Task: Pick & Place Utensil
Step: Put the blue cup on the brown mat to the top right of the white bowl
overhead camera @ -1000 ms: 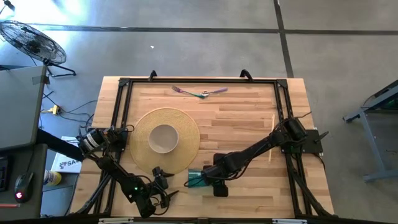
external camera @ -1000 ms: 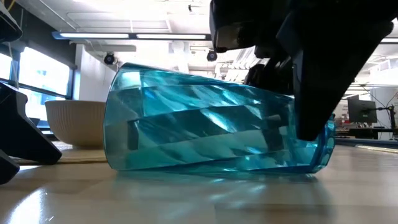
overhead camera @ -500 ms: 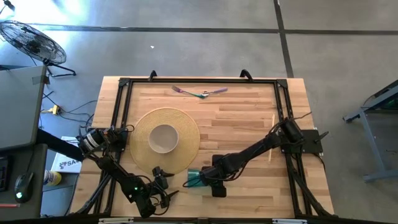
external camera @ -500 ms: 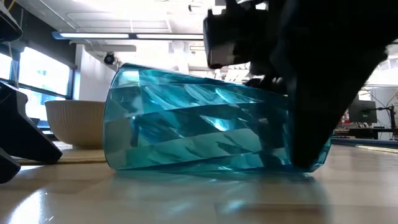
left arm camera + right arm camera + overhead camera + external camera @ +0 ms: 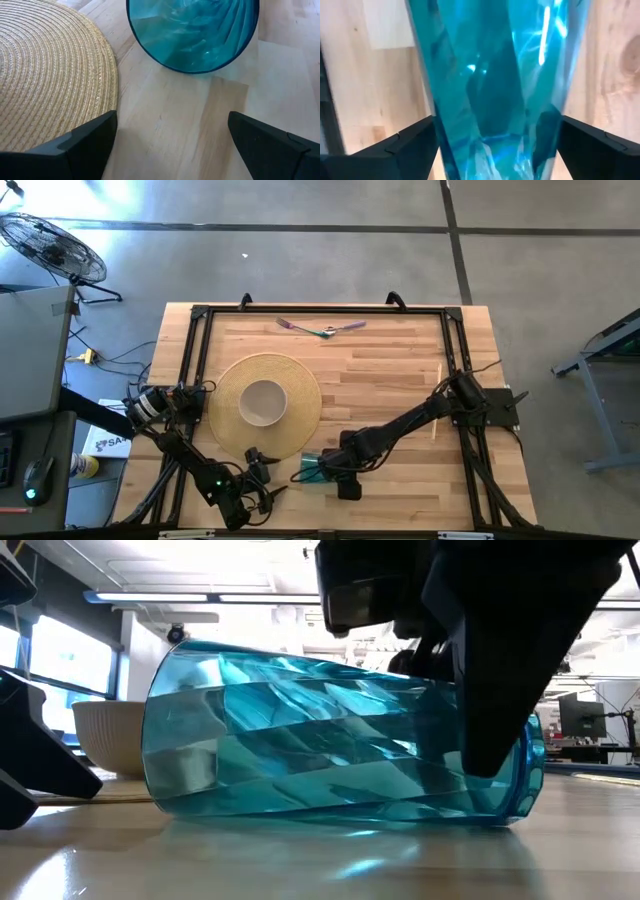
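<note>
Item: faceted translucent blue plastic tumbler [image 5: 316, 466], lying sideways beside woven straw placemat [image 5: 268, 405]; right gripper [image 5: 328, 471] straddling it, fingers spread, unclamped; left gripper [image 5: 268, 492] open, waiting; next: close, then upright.

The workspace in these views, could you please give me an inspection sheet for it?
Surface: wooden table, inside a black frame.
Job's things: utensils at the far edge, untouched.
Clutter: blue tumbler lying on its side; bowl on a woven placemat.
Grippers: right gripper straddles the tumbler, fingers open; left gripper open, beside it at the near edge.
Cables: wires left of the table.
Surroundings: fan on the concrete floor; no person seen.
</note>
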